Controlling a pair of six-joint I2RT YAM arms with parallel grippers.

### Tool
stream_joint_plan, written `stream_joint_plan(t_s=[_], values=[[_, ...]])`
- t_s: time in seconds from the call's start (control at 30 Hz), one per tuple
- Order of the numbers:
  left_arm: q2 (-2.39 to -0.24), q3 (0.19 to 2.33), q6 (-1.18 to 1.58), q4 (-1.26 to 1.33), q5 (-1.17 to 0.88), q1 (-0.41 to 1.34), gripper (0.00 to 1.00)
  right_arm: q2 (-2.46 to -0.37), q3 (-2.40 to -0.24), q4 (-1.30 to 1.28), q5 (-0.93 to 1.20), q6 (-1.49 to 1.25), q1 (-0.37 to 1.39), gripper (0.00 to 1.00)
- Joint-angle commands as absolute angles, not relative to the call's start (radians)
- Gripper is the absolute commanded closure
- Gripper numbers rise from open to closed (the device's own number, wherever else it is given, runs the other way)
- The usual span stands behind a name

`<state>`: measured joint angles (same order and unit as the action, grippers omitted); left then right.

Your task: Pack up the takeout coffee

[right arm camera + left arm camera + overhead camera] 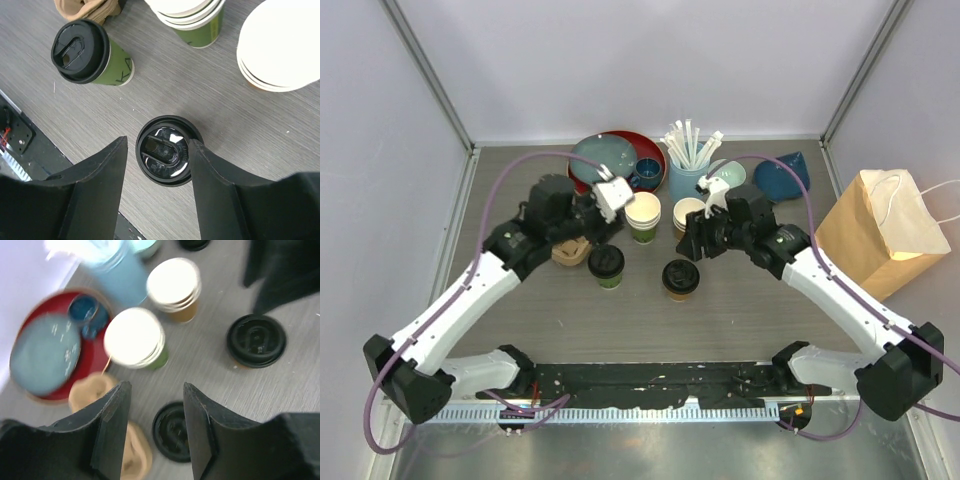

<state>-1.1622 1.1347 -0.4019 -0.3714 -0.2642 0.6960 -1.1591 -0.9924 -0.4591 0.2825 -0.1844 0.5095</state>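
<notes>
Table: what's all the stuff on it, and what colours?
green-sided lidded cup: 1, black lid, middle
brown-sided lidded cup: 1, black lid, middle
cup stacks: 2, cream rims, green and brown, behind those
straw cup: 1, blue, white straws, back
tray: 1, red, back left
plate: 1, grey-blue, on tray
small cup: 1, dark blue, on tray
bowl: 1, dark blue, back right
paper bag: 1, brown, right
cardboard piece: 1, tan, left
left hand: black, open
right hand: black, open

Walls [650, 60]: plain, pale lavender-grey | corner posts [430, 75]: grey metal | table [650, 330]: grey wood-grain | light: even, soft
</notes>
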Motion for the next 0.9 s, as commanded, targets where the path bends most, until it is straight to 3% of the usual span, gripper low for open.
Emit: stream_joint_plan(t_s=[0.0,0.2,0.37,0.63,0.87], values=[[-1.176,1.294,-0.170,-0.846,-0.169,0.543,0.49,-1.181,-1.078,-0.520,0.195,-0.120,0.554,0.42],[-1.244,1.380,-0.135,-1.112,-0.063,0.339,0.52,-1.230,-1.114,-0.554,0.057,-0.103,0.687,0.41],[-1.232,1.397,-0.098,-1.147,-0.090,0.249,0.50,-1.259,-1.114,-0.607,-0.082,-0.138,0.773,0.41],[-1.195,1.244,-0.025,-0.968,-0.339,0.160,0.51,-1.308,-1.103,-0.592,-0.129,-0.161,0.879,0.50],[-1.204,1.157,-0.012,-0.873,-0.415,0.160,0.56,-1.351,-1.059,-0.581,-0.158,-0.184,0.907,0.51]])
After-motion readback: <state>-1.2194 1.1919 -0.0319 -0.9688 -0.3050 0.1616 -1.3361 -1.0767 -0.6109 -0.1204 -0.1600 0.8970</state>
